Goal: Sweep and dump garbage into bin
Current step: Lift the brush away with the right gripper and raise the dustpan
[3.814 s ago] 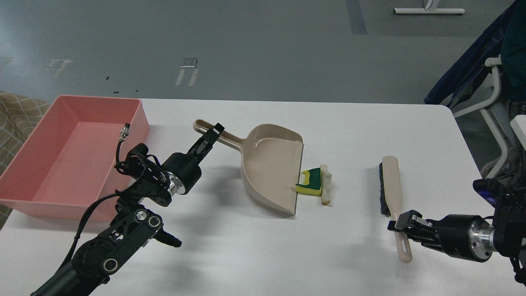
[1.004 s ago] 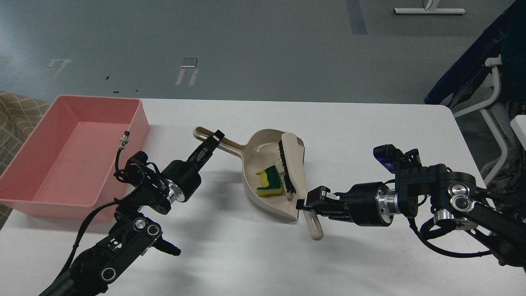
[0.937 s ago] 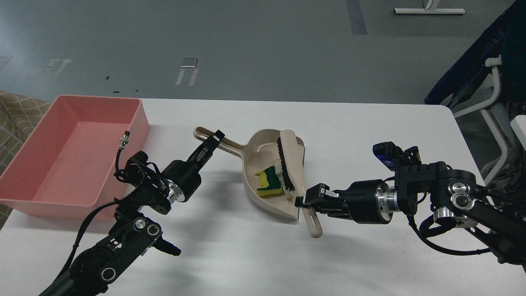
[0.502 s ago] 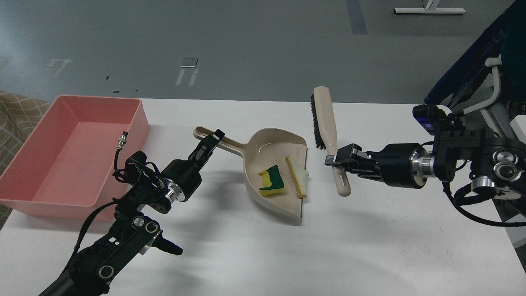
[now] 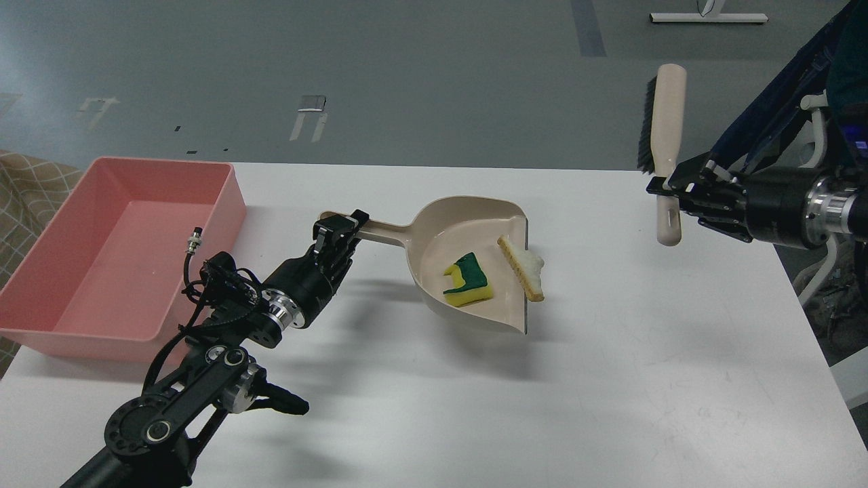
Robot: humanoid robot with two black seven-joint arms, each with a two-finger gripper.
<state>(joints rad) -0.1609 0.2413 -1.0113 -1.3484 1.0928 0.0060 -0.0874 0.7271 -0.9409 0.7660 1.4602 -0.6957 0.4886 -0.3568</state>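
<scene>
My left gripper is shut on the handle of the beige dustpan and holds it lifted above the table, its shadow below it. In the pan lie the garbage: a yellow sponge piece with a green top and a piece of white bread with a brown crust resting on the pan's open lip. The pink bin stands at the table's left, apart from the pan. My right gripper is shut on the handle of the beige black-bristled brush, held upright high at the right.
The white table ends at the right near my right arm. A chair and dark fabric stand beyond the table's right edge. A patterned cloth shows behind the bin.
The brush swept both scraps into the dustpan, then my right gripper carried it up and to the right. My left gripper has turned the dustpan.
</scene>
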